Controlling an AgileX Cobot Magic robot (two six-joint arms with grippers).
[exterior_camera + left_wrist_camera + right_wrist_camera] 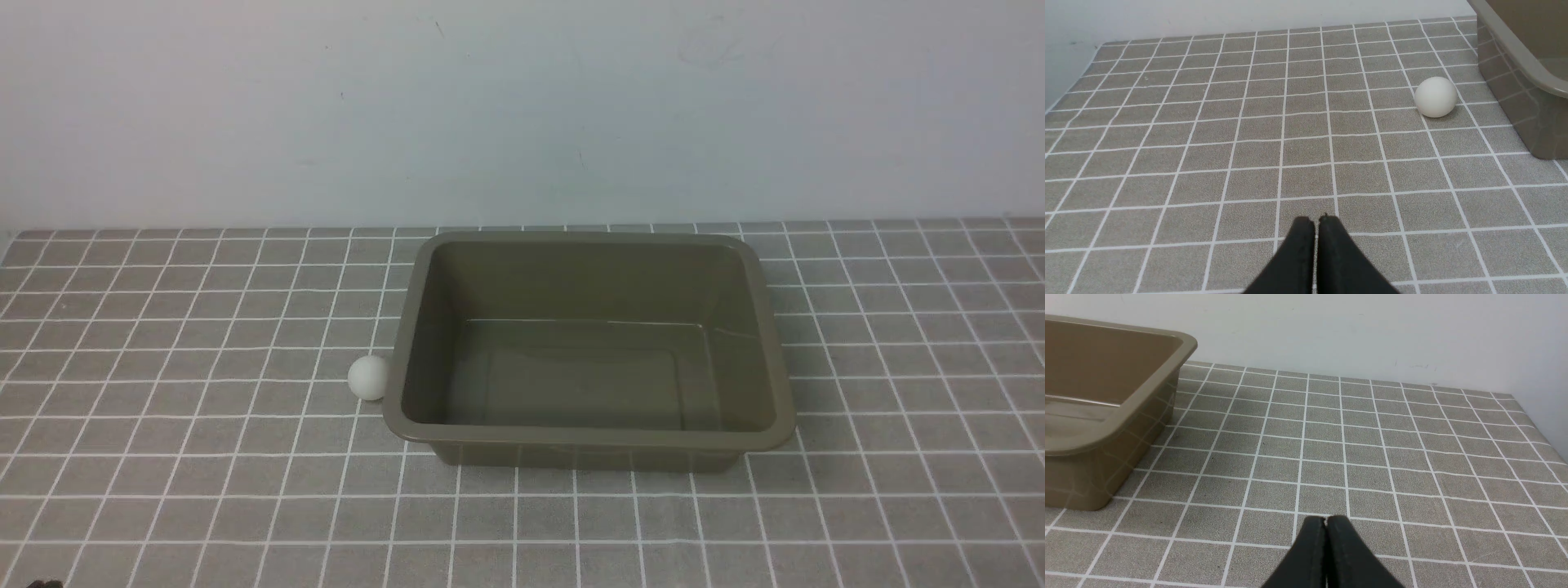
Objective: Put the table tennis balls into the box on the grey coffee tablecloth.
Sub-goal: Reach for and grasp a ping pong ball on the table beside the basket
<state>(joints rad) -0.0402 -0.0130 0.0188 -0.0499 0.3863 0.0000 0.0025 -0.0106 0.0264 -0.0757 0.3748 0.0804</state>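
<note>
- Ball [368, 377]: one small white matte sphere resting on the cloth, outside the tub. It lies just beside the tub's left side, toward the near corner. Seen from the left wrist, a narrow strip of cloth separates it from the foot of the tub wall.
- Tub [397, 359]: olive-brown, rectangular, with rounded corners and a flared rim. It stands upright near the middle of the cloth, its glossy floor partly in view.
- Cloth [163, 457]: grey-brown, ruled with thin white lines into small squares. It spreads under both ball and tub.
- Left hand [1316, 222]: two black fingers pressed together at the tips, closed and gripping nothing. It hangs over bare cloth, and the ball lies ahead of it toward the tub, well apart.
- Right hand [1326, 520]: black fingers likewise closed on nothing. It is poised over the cloth on the tub's right side, apart from the tub's near corner.
- Wall [522, 106]: pale and plain, rising behind the cloth's far edge.
</note>
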